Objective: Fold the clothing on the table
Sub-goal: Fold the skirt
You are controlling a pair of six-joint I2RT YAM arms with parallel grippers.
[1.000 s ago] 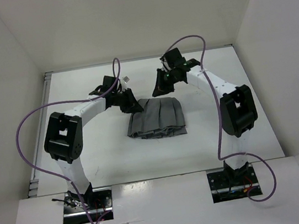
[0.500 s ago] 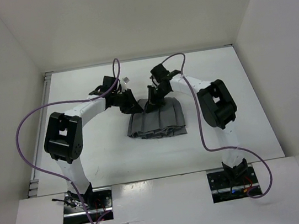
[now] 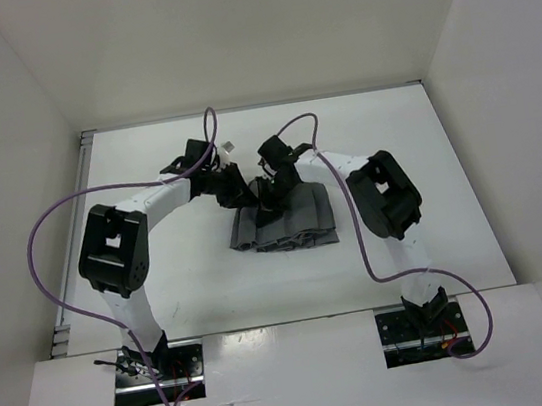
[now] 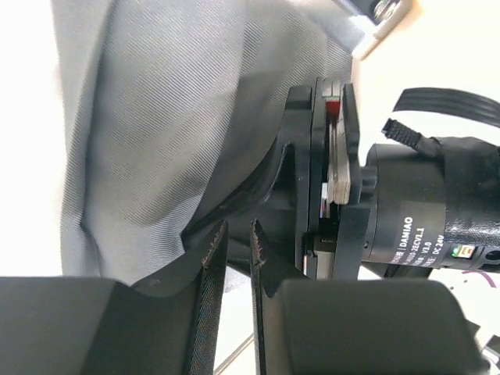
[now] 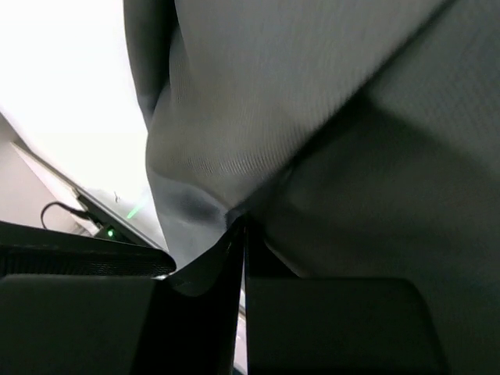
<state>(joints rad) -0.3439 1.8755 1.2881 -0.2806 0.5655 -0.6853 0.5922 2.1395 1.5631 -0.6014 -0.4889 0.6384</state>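
Where the overhead camera looks down, the grey pleated skirt (image 3: 292,220) lies folded into a compact block near the middle of the white counter (image 3: 451,188), a little toward the far side, its pleats running front to back. Both arms reach inward to its far left corner. The left tool (image 3: 237,194) sits at that corner, and the right tool (image 3: 267,191) is just beside it over the top edge, so the two black heads nearly meet. Purple cables (image 3: 55,243) loop from each arm, and white walls (image 3: 247,35) enclose the counter.

In the left wrist view, the left tool (image 4: 234,231) shows its two fingers (image 4: 209,266) standing narrow, with only a slim slit between them. Grey fabric of the skirt (image 4: 141,117) fills the upper left and runs down in a dark fold to the fingertips, but I cannot tell whether any cloth is caught in the slit. The right arm's black wrist housing (image 4: 406,219) sits right behind the fingertips, pressed against the fabric.

In the right wrist view, the right tool (image 5: 241,223) has its fingers pressed together on the skirt (image 5: 312,94). The cloth puckers into creases that gather at the tips, and the grey fabric fills most of the view. Bright counter (image 5: 62,78) shows at the upper left.
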